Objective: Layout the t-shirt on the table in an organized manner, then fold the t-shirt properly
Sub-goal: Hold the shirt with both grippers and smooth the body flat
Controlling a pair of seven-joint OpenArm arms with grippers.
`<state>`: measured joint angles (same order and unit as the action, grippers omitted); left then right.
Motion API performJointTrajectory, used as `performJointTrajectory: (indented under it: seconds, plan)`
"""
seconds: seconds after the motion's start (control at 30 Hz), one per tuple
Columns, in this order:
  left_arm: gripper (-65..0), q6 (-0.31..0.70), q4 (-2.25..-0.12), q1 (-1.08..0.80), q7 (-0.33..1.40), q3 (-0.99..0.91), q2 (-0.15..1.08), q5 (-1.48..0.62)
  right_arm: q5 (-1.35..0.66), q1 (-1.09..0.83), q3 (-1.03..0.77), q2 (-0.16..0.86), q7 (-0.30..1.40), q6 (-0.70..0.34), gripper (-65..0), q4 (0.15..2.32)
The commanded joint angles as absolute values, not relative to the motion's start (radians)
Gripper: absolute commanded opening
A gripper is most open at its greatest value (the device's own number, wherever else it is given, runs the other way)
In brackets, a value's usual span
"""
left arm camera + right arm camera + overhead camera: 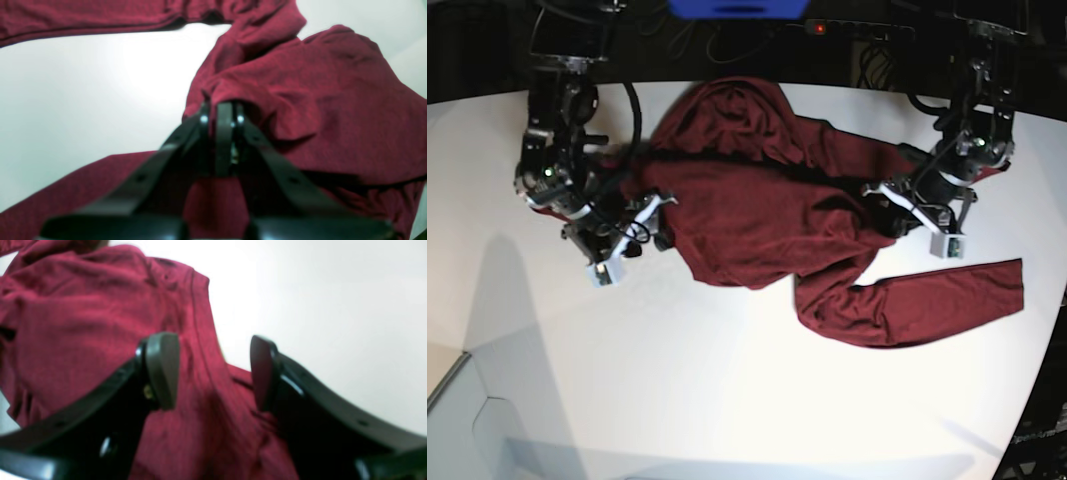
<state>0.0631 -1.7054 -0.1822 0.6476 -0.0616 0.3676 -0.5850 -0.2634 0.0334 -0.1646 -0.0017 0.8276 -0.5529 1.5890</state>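
While the t-shirt (767, 220) lies bunched on the table (727, 400), one sleeve trailing to 4 o'clock, the left gripper (222, 115) pinches cloth, the right gripper (213, 373) is spread, so layout is unfinished and folding unstarted.

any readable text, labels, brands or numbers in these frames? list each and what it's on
None readable in any view.
t-shirt: plain maroon, no print or tag visible.
table: bare white, no markings.
left gripper and right gripper: plain black, no lettering.
Blue object at the base view's top edge: no legible text.
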Motion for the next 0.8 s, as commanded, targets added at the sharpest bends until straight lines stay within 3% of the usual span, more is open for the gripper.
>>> performJointTrajectory:
  seconds: [0.0,0.53,0.63,0.77]
  plan:
    - [-64.8,0.064,-1.722,-0.171,0.627,-0.067,0.377,-0.590,-0.278,0.071,-0.154,-0.002,0.805,-0.556,-31.0,1.580]
    - [-64.8,0.064,-1.724,-0.170,0.627,-0.068,0.377,-0.590,-0.278,0.108,-0.142,-0.002,0.800,-0.559,-32.7,1.380]
    - [-64.8,0.064,-1.724,-0.168,0.625,-0.068,0.375,-0.590,-0.278,0.108,-0.142,-0.002,0.800,-0.559,-40.6,1.380]
    - [-64.8,0.064,-1.721,-0.168,0.624,-0.068,0.375,-0.590,-0.278,0.114,-0.140,-0.002,0.800,-0.562,-60.3,1.379]
